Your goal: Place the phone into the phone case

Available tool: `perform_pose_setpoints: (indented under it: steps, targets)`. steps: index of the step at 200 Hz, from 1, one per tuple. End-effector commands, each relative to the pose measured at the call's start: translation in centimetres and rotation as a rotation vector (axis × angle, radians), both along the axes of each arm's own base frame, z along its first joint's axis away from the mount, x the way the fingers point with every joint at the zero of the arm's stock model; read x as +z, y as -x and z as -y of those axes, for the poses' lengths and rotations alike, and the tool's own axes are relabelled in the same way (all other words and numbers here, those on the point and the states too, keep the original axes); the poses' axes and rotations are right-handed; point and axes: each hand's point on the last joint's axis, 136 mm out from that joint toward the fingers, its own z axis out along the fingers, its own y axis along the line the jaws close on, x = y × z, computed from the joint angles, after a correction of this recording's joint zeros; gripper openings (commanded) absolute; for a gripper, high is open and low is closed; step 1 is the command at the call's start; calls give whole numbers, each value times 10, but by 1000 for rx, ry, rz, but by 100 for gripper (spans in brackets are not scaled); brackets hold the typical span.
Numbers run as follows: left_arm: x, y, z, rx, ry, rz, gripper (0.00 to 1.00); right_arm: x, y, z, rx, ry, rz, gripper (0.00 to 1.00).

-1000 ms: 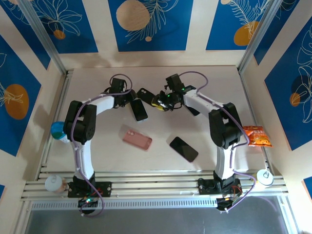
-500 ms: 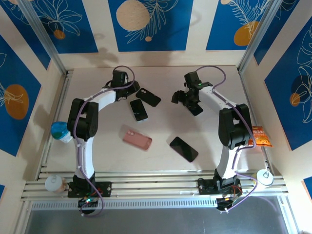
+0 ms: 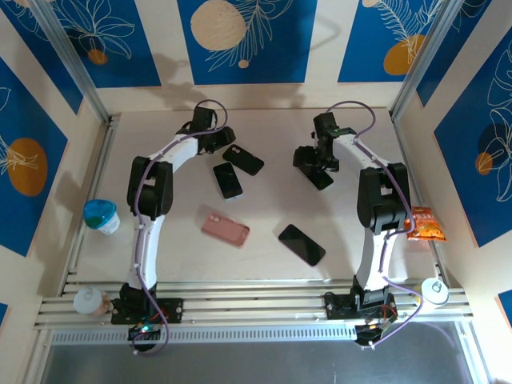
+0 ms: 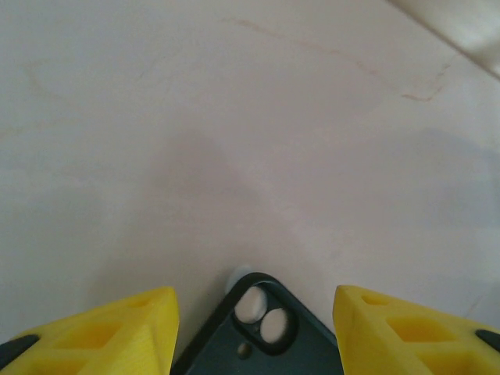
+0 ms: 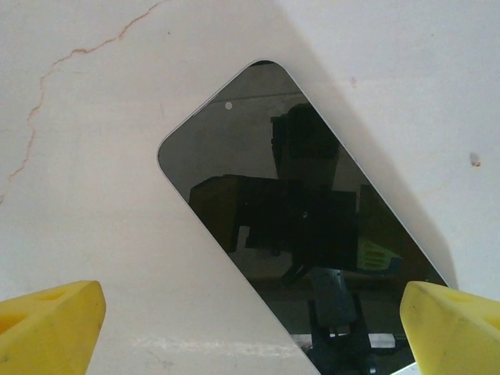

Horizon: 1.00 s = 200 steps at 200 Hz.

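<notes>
Status: the phone [image 5: 305, 219] lies screen-up on the table, far right of centre; the right gripper [image 5: 251, 301] hovers over it, fingers spread wide, holding nothing. The left gripper [image 4: 254, 305] is likewise splayed and empty above the dark phone case [image 4: 258, 340] (camera cutout visible), just left of centre; phone and case lie well apart, so pickup and insertion both remain.

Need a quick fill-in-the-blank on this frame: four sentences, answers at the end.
1. The near case, the one closest to the arms' bases, is ____ in colour.
2. In the right wrist view, the phone lies with its screen facing ____.
3. The snack bag lies at the ____ edge of the table.
4. The fingers flanking the dark case in the left wrist view are ____.

Missing words: pink; up; right; yellow.
</notes>
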Motion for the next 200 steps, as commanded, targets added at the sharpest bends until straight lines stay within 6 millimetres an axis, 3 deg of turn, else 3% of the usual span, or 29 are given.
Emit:
perform_pose_setpoints:
  steps: [1,97,160,200]
  targets:
    - [-6,1,1,-23,-7,-34,56,9,-6,1,15,-27,11,97]
    - [-19,8,16,-59,5,-59,56,-1,-7,-2,21,-60,-19,97]
    - [-32,10,34,-81,26,-75,56,8,-1,-3,16,-79,-9,97]
    - [-28,8,32,-74,18,-62,55,-5,-2,6,31,-4,-21,98]
